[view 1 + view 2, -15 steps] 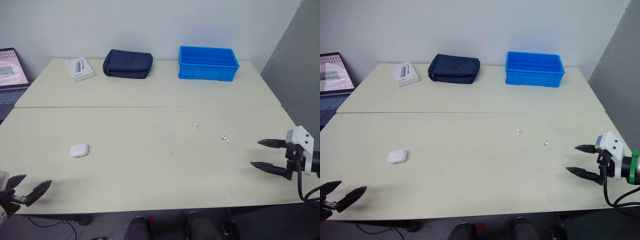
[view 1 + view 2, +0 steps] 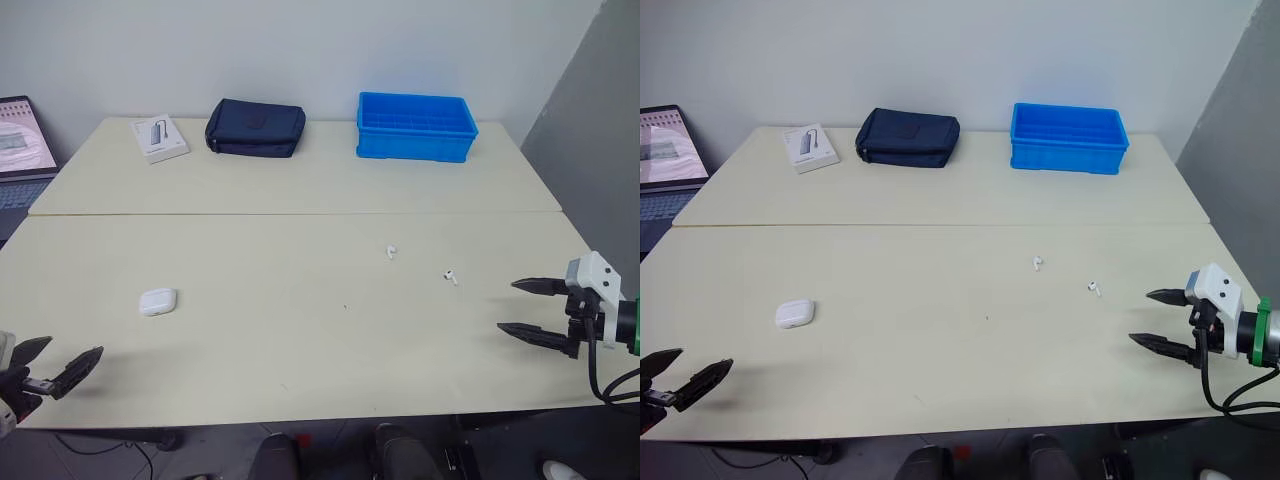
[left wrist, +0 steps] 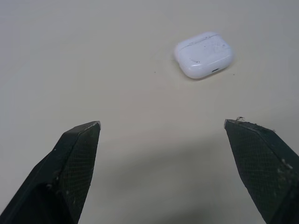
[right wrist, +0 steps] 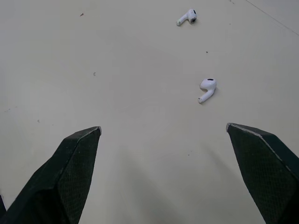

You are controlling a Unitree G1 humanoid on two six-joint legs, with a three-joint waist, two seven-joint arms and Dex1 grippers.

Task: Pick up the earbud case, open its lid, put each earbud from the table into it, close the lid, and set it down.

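Approaching shut earbud case (image 2: 157, 301) on tabletop (image 2: 300, 340) with left claw (image 2: 74, 346) agape, empty; next, likely straddling and pinching its sides.

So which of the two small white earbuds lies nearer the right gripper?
The small white earbud on the robot's right, close to the open right gripper; the other white earbud lies farther off, toward the middle of the beige table.

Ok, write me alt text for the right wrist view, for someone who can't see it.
Two white earbuds lie apart on a beige table: the nearer earbud sits just ahead of the robot's right hand, and the farther earbud is beyond it. The hand's two black fingers are spread wide, holding nothing.
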